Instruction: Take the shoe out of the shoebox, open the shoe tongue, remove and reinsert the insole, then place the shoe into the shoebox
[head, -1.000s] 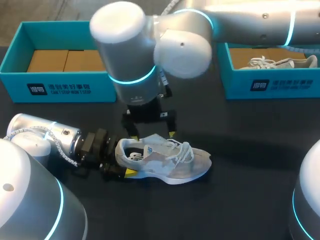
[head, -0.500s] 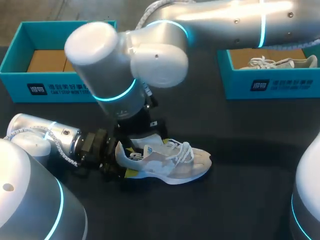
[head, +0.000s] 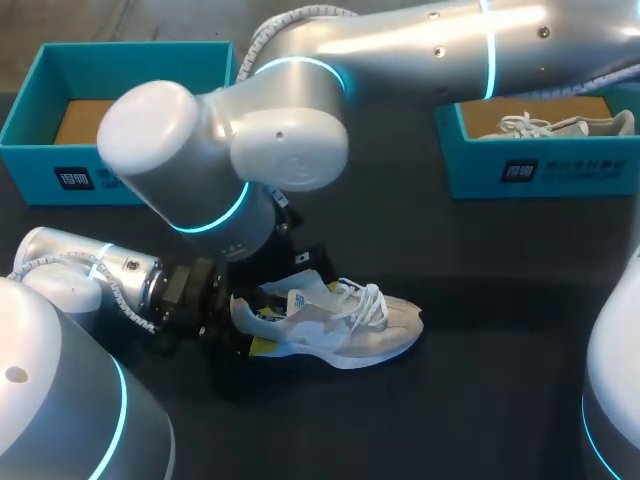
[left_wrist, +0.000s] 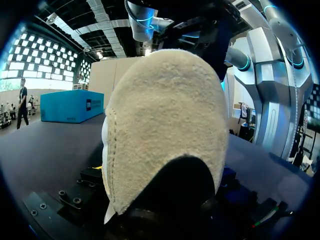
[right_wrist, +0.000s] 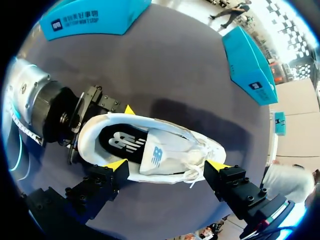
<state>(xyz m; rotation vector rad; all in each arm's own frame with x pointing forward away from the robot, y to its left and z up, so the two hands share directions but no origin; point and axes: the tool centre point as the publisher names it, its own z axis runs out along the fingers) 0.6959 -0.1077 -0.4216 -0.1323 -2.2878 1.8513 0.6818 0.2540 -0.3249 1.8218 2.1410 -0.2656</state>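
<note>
White shoe (head: 340, 325), heel pinched by level left pincer (head: 247, 321); right pincer (right_wrist: 166, 165) spread above it.

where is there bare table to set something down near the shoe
Bare table lies between the shoe and the right shoebox, and along the near edge before the shoe. Crowded at the heel, where the left hand grips it and the right hand hovers.

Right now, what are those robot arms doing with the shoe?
The white shoe sits upright on the dark table. The left gripper clamps the heel between its jaws. The right gripper hovers over the shoe with its jaws spread wide, not gripping anything.
</note>
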